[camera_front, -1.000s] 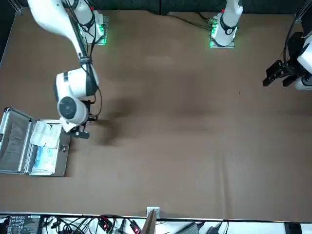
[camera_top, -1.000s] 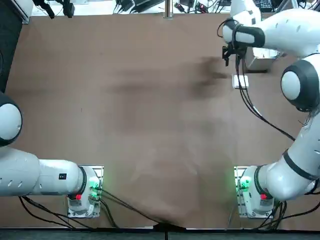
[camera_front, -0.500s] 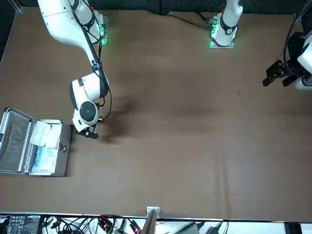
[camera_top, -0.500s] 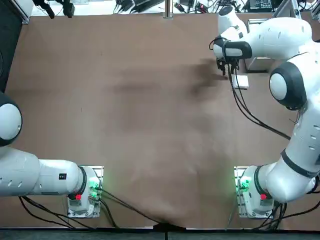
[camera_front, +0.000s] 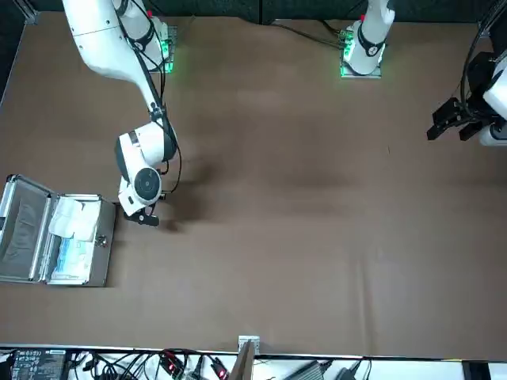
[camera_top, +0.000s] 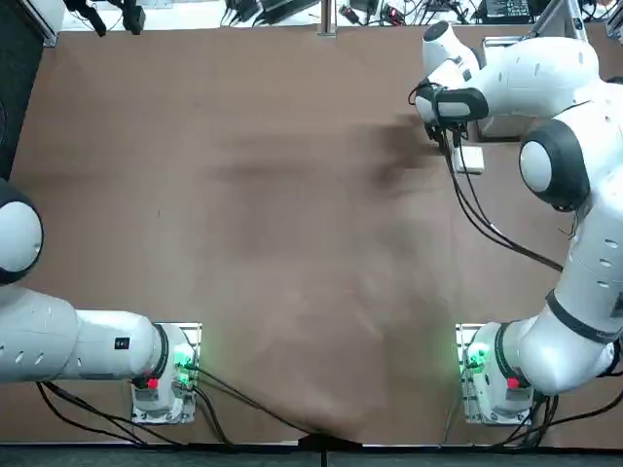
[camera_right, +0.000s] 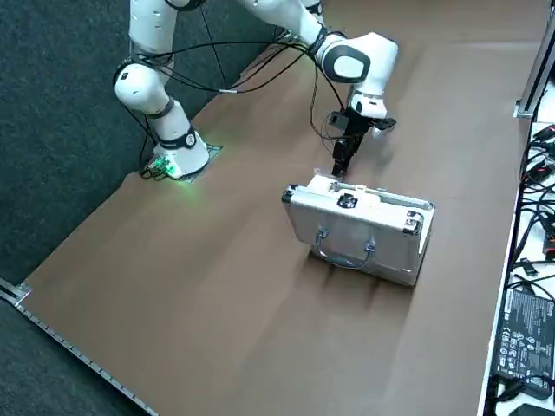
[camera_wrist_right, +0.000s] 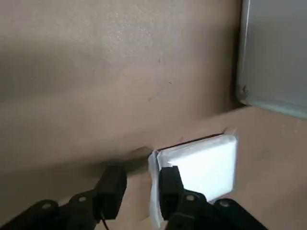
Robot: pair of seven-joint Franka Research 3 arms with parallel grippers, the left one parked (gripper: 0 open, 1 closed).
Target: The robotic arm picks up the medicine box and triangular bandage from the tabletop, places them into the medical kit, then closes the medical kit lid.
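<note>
Beside the open medical kit (camera_top: 508, 122), right gripper (camera_wrist_right: 138, 188) hangs narrowly parted, empty, over medicine box (camera_wrist_right: 199, 165) — light, stiff carton; grip opposite edges.

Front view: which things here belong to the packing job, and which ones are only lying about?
Job in hand:
- medicine box, on the table
- triangular bandage, in the medical kit
- medical kit lid, open
- right gripper, open, beside the medicine box

Lying about:
- cables past the table edge
- black device

White medicine box (camera_wrist_right: 201, 163) flat on tabletop, medical kit (camera_right: 360, 230) open
</note>
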